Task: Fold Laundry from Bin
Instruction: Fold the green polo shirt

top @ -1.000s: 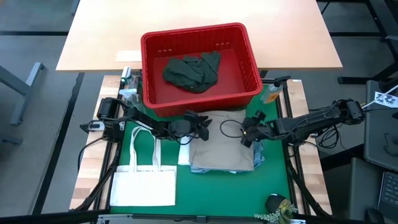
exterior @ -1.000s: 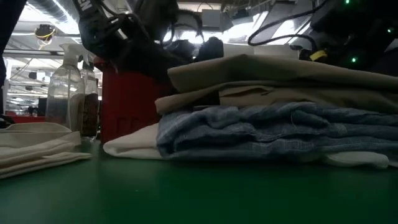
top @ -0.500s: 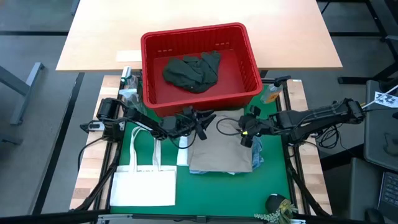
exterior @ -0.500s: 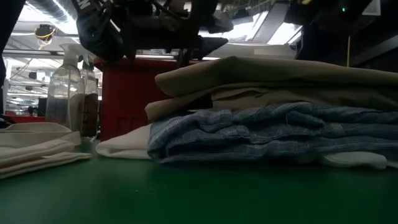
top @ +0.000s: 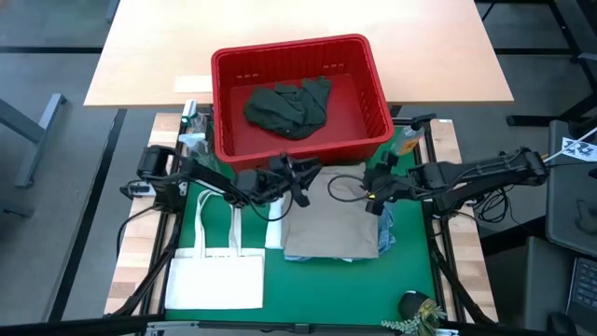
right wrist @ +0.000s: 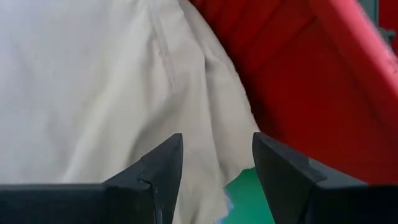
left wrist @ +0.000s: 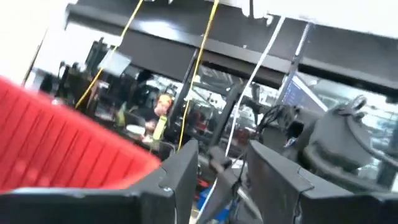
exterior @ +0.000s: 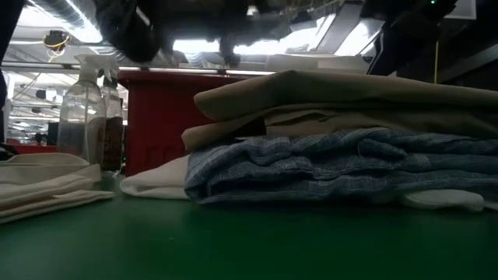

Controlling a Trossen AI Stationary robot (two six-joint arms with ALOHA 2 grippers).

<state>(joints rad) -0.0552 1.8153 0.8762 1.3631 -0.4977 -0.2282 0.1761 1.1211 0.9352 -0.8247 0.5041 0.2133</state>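
Folded beige cloth garment (top: 333, 220) tops my stack on the green desk (top: 317, 285). Both end effectors, left (top: 300, 183) and right (top: 373, 191), hover spread and empty. Next I likely reach into the red slotted plastic bin (top: 373, 93) for the dark green garment (top: 287, 106).

Green mat (top: 415, 271) covers the desk, wood strips at its side edges. Light wooden tabletop (top: 308, 28) beyond the far edge, dark grey floor (top: 56, 187) around. Low view: ceiling lights (exterior: 194, 47), ducting (exterior: 66, 12), cluttered workshop behind.
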